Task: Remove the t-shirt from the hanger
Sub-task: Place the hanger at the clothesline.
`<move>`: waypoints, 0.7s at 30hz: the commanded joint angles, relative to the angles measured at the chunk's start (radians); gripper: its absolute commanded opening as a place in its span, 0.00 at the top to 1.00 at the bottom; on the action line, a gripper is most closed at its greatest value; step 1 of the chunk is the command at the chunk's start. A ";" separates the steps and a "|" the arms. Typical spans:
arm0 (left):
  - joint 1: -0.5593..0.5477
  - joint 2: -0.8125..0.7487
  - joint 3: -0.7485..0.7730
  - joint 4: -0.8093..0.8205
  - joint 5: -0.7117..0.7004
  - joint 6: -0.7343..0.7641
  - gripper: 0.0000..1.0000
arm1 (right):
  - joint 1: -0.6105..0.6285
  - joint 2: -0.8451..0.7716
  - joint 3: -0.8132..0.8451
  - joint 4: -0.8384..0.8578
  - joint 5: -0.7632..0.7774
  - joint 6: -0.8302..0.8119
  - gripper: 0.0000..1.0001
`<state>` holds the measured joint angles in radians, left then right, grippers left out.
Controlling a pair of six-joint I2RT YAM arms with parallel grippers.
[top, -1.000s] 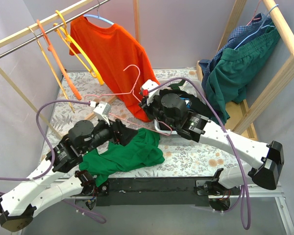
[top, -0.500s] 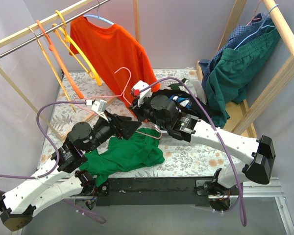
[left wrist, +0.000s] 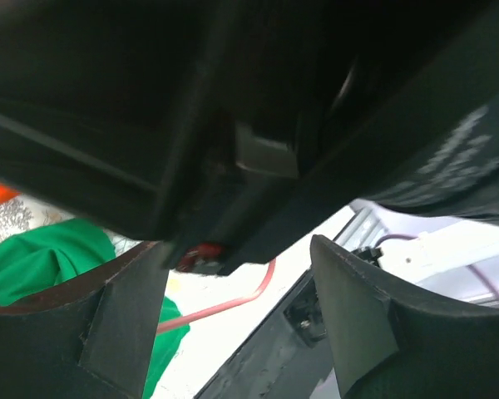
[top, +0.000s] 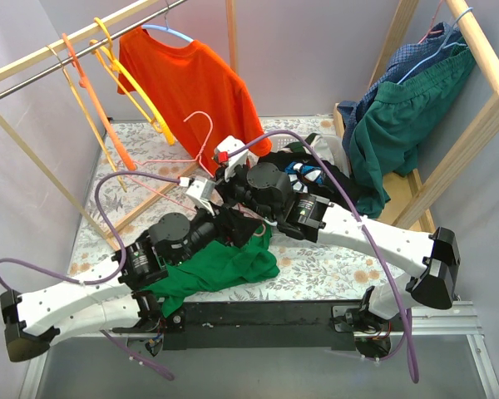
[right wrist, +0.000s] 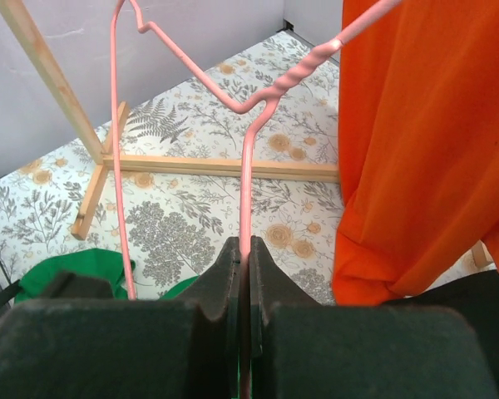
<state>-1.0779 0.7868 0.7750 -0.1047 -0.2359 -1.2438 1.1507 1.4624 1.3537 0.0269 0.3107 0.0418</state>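
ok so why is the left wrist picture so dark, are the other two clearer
Left wrist view: a dark, blurred bulk right at the lens fills the upper half; a bright strip below shows the green t-shirt and pink hanger. Right wrist view: evenly lit, sharp on hanger and orange shirt, its own jaws dark and soft. Top external view: even light, no glare.

Lab test cell; plain grey walls [top: 316, 50]; wooden garment racks [top: 482, 48]; floral-covered table [top: 316, 270].

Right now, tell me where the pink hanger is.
Top view, centre: the pink hanger is pinched in the right gripper, between the hanging orange shirt and the green t-shirt lying on the table.
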 commanded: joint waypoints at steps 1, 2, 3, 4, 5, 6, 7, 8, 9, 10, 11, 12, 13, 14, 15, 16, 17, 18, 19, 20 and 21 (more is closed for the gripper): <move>-0.102 0.037 0.017 -0.004 -0.214 0.046 0.35 | 0.010 -0.023 0.055 0.077 0.002 0.013 0.99; -0.120 0.049 0.021 -0.004 -0.250 0.055 0.36 | 0.011 -0.025 0.053 0.076 0.001 0.012 0.99; -0.160 0.067 0.029 -0.003 -0.285 0.061 0.39 | 0.011 -0.028 0.053 0.074 -0.001 0.012 0.99; -0.180 0.075 0.033 -0.004 -0.363 0.066 0.42 | 0.009 -0.030 0.053 0.073 -0.001 0.012 0.99; -0.198 0.081 0.038 -0.003 -0.393 0.069 0.45 | 0.010 -0.031 0.051 0.068 -0.001 0.013 0.99; -0.229 0.086 0.041 -0.001 -0.425 0.075 0.47 | 0.011 -0.034 0.048 0.068 -0.001 0.012 0.99; -0.241 0.097 0.050 -0.001 -0.449 0.076 0.51 | 0.011 -0.039 0.042 0.068 -0.001 0.013 0.99; -0.254 0.100 0.053 -0.001 -0.492 0.081 0.53 | 0.011 -0.039 0.039 0.067 -0.001 0.013 0.99; -0.270 0.106 0.058 -0.001 -0.512 0.087 0.56 | 0.011 -0.043 0.036 0.067 -0.002 0.018 0.99; -0.278 0.112 0.060 -0.001 -0.532 0.090 0.58 | 0.012 -0.048 0.030 0.067 -0.007 0.018 0.99; -0.286 0.115 0.060 -0.001 -0.564 0.090 0.59 | 0.012 -0.051 0.027 0.068 -0.009 0.020 0.99; -0.300 0.115 0.060 -0.001 -0.583 0.089 0.60 | 0.012 -0.054 0.025 0.067 -0.012 0.021 0.99; -0.306 0.114 0.060 -0.001 -0.600 0.083 0.63 | 0.012 -0.059 0.022 0.065 -0.015 0.023 0.99; -0.310 0.114 0.056 0.000 -0.615 0.081 0.64 | 0.012 -0.060 0.019 0.064 -0.016 0.024 0.99; -0.316 0.112 0.056 0.002 -0.628 0.080 0.66 | 0.012 -0.062 0.019 0.054 -0.018 0.027 0.99; -0.320 0.112 0.056 0.003 -0.632 0.081 0.66 | 0.012 -0.063 0.019 0.050 -0.019 0.035 0.99; -0.320 0.114 0.056 0.007 -0.634 0.086 0.66 | 0.012 -0.066 0.019 0.047 -0.021 0.039 0.99; -0.323 0.117 0.056 0.010 -0.638 0.086 0.65 | 0.012 -0.070 0.019 0.039 -0.021 0.044 0.99; -0.324 0.117 0.056 0.013 -0.640 0.092 0.61 | 0.012 -0.071 0.021 0.035 -0.022 0.050 0.99; -0.326 0.124 0.058 0.022 -0.638 0.095 0.47 | 0.012 -0.073 0.024 0.031 -0.024 0.062 0.99; -0.329 0.126 0.058 0.023 -0.643 0.095 0.43 | 0.012 -0.074 0.028 0.025 -0.024 0.067 0.99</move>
<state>-1.3956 0.9073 0.8017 -0.0856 -0.8078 -1.1683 1.1572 1.4418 1.3579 0.0212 0.2920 0.0650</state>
